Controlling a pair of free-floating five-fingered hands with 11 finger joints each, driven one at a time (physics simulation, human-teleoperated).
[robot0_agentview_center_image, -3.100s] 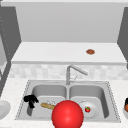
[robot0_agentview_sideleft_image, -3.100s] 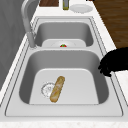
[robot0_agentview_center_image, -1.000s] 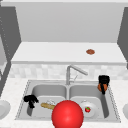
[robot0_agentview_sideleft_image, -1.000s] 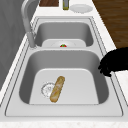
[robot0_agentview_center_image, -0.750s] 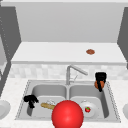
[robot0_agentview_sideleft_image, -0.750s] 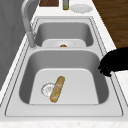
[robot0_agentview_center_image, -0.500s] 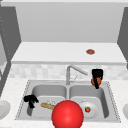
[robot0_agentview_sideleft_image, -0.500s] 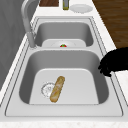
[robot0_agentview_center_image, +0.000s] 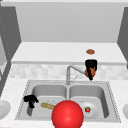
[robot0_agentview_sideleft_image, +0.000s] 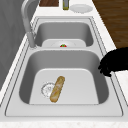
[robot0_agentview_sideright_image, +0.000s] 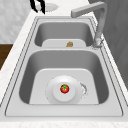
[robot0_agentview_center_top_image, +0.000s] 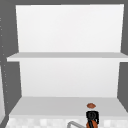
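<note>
Front view: right hand (robot0_agentview_center_image: 91, 64) clasps a round orange-brown ball (robot0_agentview_center_image: 90, 72).

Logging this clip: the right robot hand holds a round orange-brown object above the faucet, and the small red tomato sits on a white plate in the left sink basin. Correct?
Not quite. The small red tomato on its white plate lies in the right sink basin, as the front view shows. The right robot hand does hold the round orange-brown object above the faucet.
</note>
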